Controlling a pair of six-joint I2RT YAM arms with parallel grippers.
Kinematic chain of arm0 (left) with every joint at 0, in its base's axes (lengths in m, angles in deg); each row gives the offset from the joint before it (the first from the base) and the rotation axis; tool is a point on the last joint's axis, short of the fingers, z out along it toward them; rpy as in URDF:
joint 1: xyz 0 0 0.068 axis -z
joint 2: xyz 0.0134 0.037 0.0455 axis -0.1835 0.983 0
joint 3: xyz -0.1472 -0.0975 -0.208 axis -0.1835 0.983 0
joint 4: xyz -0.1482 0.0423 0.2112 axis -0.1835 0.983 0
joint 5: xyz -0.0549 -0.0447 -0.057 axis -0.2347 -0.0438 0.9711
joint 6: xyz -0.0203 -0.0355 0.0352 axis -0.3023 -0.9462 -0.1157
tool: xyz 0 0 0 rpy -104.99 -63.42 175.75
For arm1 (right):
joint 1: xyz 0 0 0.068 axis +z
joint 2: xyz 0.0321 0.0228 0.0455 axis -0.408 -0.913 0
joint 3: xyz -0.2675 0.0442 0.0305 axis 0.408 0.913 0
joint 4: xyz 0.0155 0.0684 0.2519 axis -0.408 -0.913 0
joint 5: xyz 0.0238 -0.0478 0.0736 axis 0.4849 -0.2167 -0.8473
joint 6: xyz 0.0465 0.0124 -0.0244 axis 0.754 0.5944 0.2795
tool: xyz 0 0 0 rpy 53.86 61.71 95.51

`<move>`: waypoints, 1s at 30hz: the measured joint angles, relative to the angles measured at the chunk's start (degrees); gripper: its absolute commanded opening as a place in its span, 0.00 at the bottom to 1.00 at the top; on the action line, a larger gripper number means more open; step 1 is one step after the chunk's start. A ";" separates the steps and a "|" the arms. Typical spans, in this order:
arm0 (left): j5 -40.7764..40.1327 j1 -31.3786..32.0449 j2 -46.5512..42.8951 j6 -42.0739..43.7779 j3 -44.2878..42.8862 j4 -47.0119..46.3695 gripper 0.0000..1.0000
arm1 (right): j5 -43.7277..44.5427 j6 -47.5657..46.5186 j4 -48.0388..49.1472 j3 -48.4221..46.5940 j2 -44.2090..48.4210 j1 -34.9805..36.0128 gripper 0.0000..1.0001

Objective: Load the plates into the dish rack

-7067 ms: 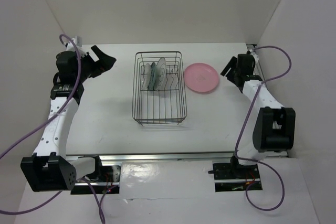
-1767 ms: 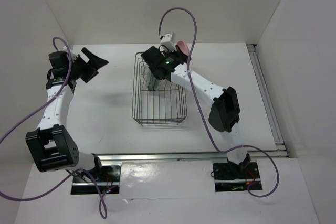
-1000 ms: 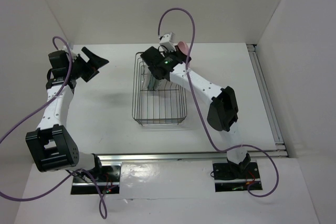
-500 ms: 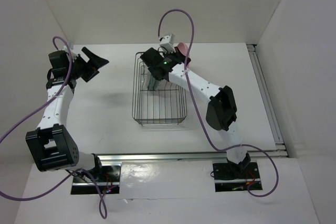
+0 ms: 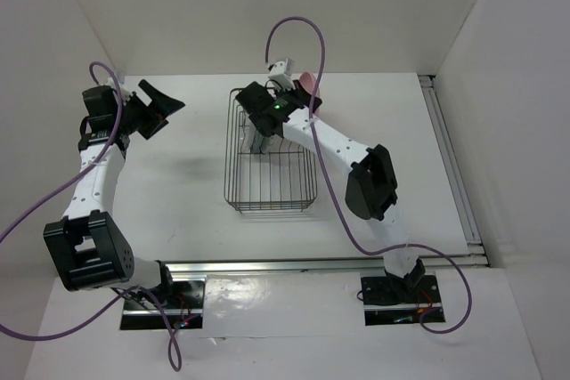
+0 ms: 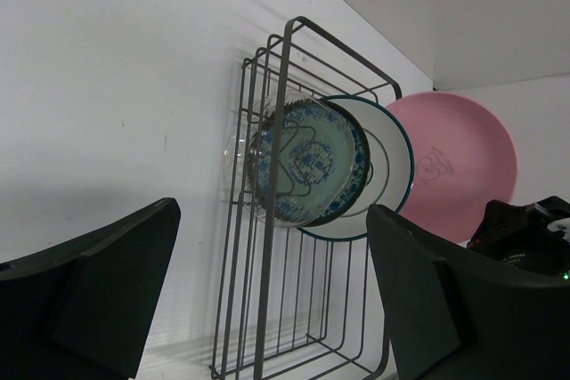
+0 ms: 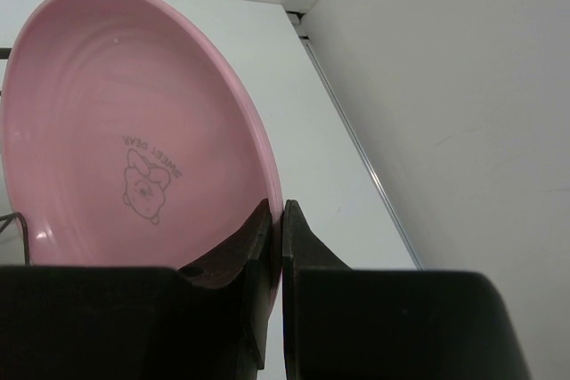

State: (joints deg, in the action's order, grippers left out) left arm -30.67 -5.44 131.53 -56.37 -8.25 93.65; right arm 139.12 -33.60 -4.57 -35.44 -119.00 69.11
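Final plate step: right gripper (image 7: 277, 220) clamped on pink plate (image 7: 134, 131) rim, above rack (image 5: 267, 186). Next: lower upright into free slot. Left gripper (image 6: 274, 211) wide.

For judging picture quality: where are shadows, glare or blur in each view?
Top view: soft shadow on the table left of the dish rack, glare on the shiny strip at the bottom. Left wrist view: plates sharp, left gripper dark, soft-edged. Right wrist view: pink plate sharp, right gripper almost black.

Pink plate (image 6: 454, 162) upright at rack (image 6: 267, 327) far end; three plates (image 6: 307, 162) slotted.
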 measured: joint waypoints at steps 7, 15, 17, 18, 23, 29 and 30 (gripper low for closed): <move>0.07 -0.37 0.20 -0.90 0.00 -0.04 1.00 | 1.60 -0.68 -0.11 -2.43 -3.13 1.14 0.02; 0.39 -0.46 0.59 -1.07 0.00 -0.24 1.00 | 1.70 -0.72 -0.13 -2.45 -3.32 1.51 0.17; 0.55 -0.46 0.59 -1.07 0.00 -0.24 1.00 | 1.49 -0.81 -0.11 -2.38 -3.30 1.62 0.19; 0.61 -0.46 0.59 -1.09 0.00 -0.24 1.00 | 1.42 -0.85 -0.13 -2.23 -3.30 1.73 0.20; 1.27 -0.46 0.59 -1.09 0.00 -0.31 1.00 | 1.14 -0.90 -0.20 -1.70 -3.30 2.32 0.20; 1.57 -0.46 0.59 -1.09 0.00 -0.33 1.00 | 0.74 -0.87 -0.31 -1.70 -3.30 2.40 0.22; 1.57 -0.46 0.59 -1.09 0.00 -0.33 1.00 | 0.63 -0.85 -0.33 -1.70 -3.30 2.40 0.22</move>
State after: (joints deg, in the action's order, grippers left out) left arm -29.10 -5.90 132.12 -57.47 -8.25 93.32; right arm 139.76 -34.45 -4.90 -37.14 -122.30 71.52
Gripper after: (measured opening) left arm 1.000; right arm 0.215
